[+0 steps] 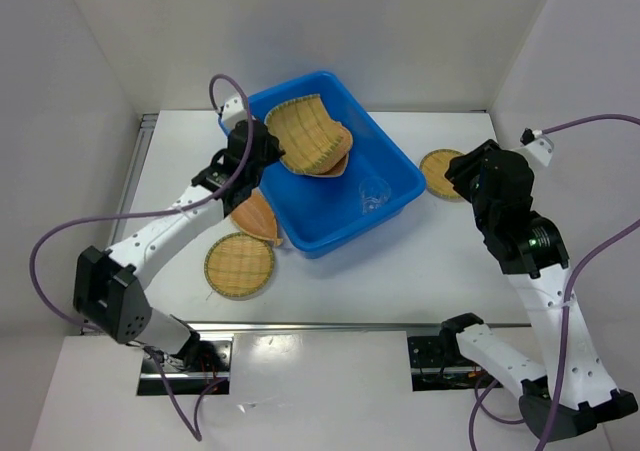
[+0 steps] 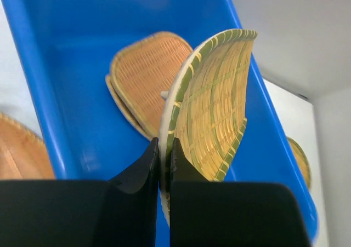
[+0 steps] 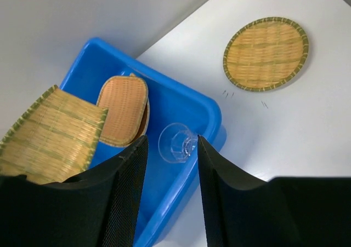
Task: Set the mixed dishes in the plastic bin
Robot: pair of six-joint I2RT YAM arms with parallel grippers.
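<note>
The blue plastic bin (image 1: 395,153) stands at the table's middle. My left gripper (image 1: 270,143) is shut on the rim of a green-edged fan-shaped bamboo tray (image 1: 305,129), holding it tilted on edge over the bin's far left corner. The wrist view shows that tray (image 2: 216,99) pinched between my fingers (image 2: 143,167). An orange-brown tray (image 2: 145,77) lies in the bin beneath it. A clear cup (image 1: 372,196) stands upright in the bin's right part. My right gripper (image 3: 171,143) is open and empty, high above the cup (image 3: 178,143) near the bin's right rim (image 3: 213,114).
On the table are a round bamboo tray (image 1: 440,174) right of the bin, below my right gripper (image 1: 457,171), another round one (image 1: 240,266) at the front left, and an orange leaf-shaped tray (image 1: 255,216) against the bin's left wall. White walls enclose the table.
</note>
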